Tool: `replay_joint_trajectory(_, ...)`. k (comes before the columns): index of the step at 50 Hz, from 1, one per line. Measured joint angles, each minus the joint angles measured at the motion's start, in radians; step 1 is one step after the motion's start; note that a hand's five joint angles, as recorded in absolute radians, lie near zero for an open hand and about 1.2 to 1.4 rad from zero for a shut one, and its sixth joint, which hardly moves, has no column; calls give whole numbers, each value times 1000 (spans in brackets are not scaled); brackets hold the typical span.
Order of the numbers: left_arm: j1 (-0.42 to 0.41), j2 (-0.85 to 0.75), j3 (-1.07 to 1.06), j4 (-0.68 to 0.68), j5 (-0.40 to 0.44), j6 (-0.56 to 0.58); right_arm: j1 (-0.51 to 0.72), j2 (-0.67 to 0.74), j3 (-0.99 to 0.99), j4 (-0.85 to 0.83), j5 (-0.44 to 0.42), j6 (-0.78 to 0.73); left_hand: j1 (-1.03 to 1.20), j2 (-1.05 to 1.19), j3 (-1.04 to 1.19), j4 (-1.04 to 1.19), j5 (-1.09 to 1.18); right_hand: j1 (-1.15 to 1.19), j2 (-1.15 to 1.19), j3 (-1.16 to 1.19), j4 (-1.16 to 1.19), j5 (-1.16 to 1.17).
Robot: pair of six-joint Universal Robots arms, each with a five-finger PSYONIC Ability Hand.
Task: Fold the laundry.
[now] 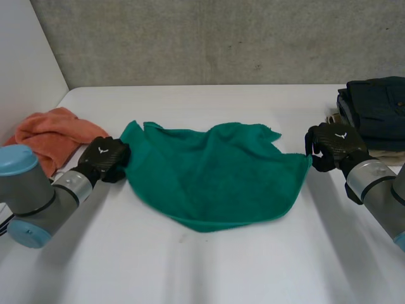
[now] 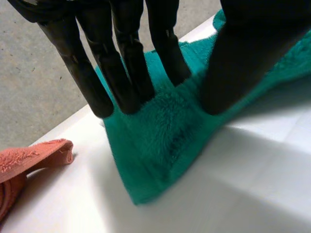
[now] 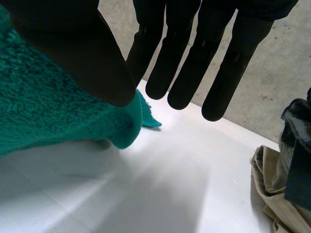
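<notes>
A green towel (image 1: 209,174) lies crumpled across the middle of the white table (image 1: 209,272). My left hand (image 1: 104,157) is at its left corner. In the left wrist view the fingers (image 2: 121,63) and the thumb pinch a ridge of the green towel (image 2: 165,141) between them, and the corner tip lies past the fingertips. My right hand (image 1: 334,144) is at the towel's right corner. There the thumb (image 3: 73,48) holds the green towel (image 3: 48,111) against the straight fingers, and the corner hangs just off the table.
An orange towel (image 1: 50,136) lies bunched at the table's left edge, close to my left hand. A stack of dark clothes (image 1: 376,111) on a beige garment (image 3: 272,199) sits at the right, just behind my right hand. A grey wall runs behind the table.
</notes>
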Motion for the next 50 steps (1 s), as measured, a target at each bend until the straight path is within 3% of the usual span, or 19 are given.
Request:
replay_joint_trajectory(6,-9,57,14,-22,-68,21,-4,-19,-9,9,8,-23,48,104,105,120,86,0,0,0,0,0)
replay_joint_trajectory(13,-4,380,-44,-168,-106,-45,-12,-151,-72,141,12,-120,48,104,105,120,86,0,0,0,0,3)
replay_joint_trajectory(18,20,640,-24,-441,-51,-87,-14,-309,-160,308,31,-284,48,104,105,121,86,0,1,4,0,4)
replay_joint_trajectory(24,76,792,63,-778,-4,-47,-17,-414,-299,538,95,-457,48,104,105,121,86,0,1,4,0,9)
replay_joint_trajectory(32,98,717,89,-991,-43,120,-19,-317,-395,781,128,-597,48,104,105,121,86,0,1,4,0,9)
replay_joint_trajectory(41,19,416,136,-916,-125,244,12,-72,-453,752,181,-588,48,104,105,121,86,0,1,4,0,9)
replay_joint_trajectory(45,-33,284,284,-774,-186,216,36,27,-531,578,246,-466,48,106,106,121,86,0,1,4,0,9)
replay_joint_trajectory(50,-62,206,476,-505,-272,117,51,60,-597,257,313,-293,48,107,106,121,86,0,4,4,0,9)
